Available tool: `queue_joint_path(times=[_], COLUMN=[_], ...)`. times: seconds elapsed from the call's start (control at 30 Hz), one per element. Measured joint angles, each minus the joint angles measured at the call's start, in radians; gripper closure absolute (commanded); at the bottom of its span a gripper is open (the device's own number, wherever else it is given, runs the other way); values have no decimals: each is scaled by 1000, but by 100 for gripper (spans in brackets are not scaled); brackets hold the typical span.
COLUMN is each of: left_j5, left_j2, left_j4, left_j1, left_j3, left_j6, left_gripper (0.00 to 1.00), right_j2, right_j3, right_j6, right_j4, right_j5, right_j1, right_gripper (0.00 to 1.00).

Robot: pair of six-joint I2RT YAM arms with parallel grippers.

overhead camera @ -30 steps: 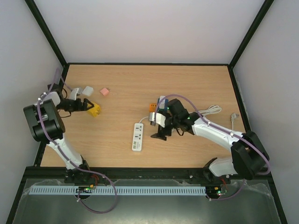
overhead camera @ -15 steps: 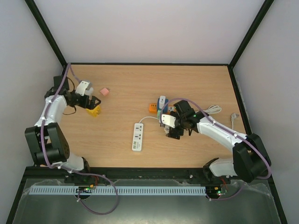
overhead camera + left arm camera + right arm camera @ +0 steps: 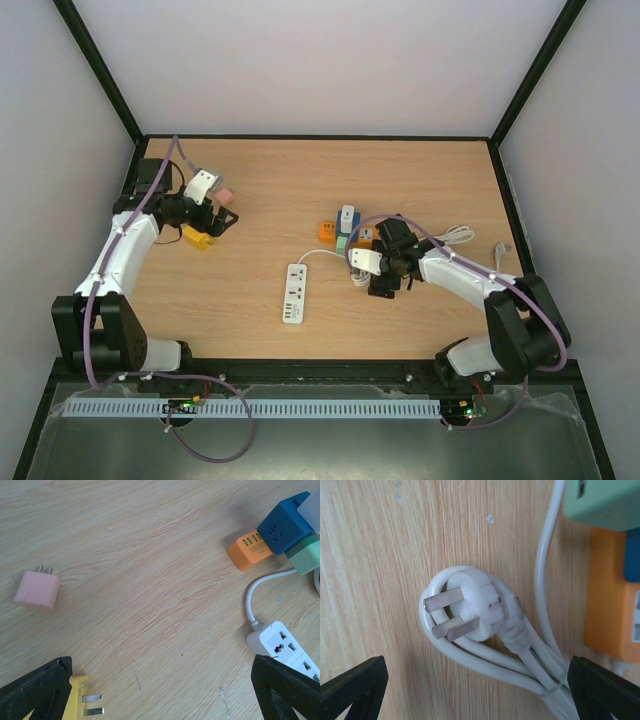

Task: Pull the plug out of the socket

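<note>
A white three-pin plug (image 3: 475, 607) lies unplugged on its own looped white cable (image 3: 485, 652), pins bare. My right gripper (image 3: 477, 690) hangs open just above it, and its black fingertips (image 3: 350, 687) stand wide at both sides, touching nothing. In the top view the right gripper (image 3: 383, 283) is right of the white power strip socket (image 3: 294, 292). My left gripper (image 3: 222, 218) is open over bare wood. A yellow plug (image 3: 80, 700) lies beside its left finger (image 3: 35, 692). The strip's end (image 3: 285, 647) shows by the other finger.
A pink plug (image 3: 36, 587) lies at the left. Orange (image 3: 248, 550), blue (image 3: 287, 525) and green (image 3: 307, 555) cube adapters cluster behind the strip, close to my right gripper. A coiled white cable (image 3: 452, 237) lies to the right. Black frame posts edge the table.
My right gripper has moved right, away from the power strip and over the loose white plug. My left arm has swung up and right, off the yellow plug.
</note>
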Motion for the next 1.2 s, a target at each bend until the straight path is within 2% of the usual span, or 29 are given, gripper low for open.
queue_joint_path(times=[0.27,0.5,0.63,0.83,1.2], left_j5=[2,6,13,12,-62], left_j2=[-4,-7,-7,-4,-4], left_j4=[22,29,35,39,16], left_j1=[-1,-2,-6,-19,-180], left_j3=[-24,-28,-28,-27,-29], left_j6=[-26,-37,-37,-33,58], left_gripper=[0,0,0,0,0], right_j2=[119,169,166,92,-115], right_j3=[15,62,65,24,-112], right_j6=[-37,-77,-104,-123,-123], right_j4=[31,6,-26,-121,-293], right_j5=[22,18,23,37,72], right_j1=[-2,-16,-37,-47,-51], right_gripper=[4,27,36,43,66])
